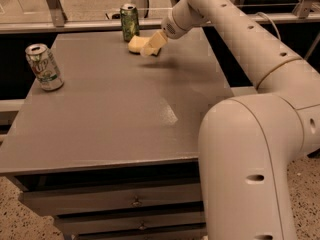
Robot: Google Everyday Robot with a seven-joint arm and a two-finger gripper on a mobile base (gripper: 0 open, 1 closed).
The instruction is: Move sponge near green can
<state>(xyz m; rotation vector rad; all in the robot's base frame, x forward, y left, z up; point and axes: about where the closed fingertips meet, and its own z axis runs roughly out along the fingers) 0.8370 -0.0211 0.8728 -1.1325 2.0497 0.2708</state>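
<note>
High camera looks across table [100, 134] toward far fingers [154, 42].

You're looking at the sponge [136, 45] sitting low at the far end of the table [110, 119]. It's a pale-yellow foam pad with soft curved edges, lying roughly flat, though you can't tell if it's fully resting on the surface. The gripper [151, 48] is hanging at its right side, overlapping it. Just behind and slightly left, the green can [129, 22] is standing upright by the table's far edge, dark green with yellowish markings and a silver top. Sponge and can are sitting close together; touching or not, you can't tell.
</note>
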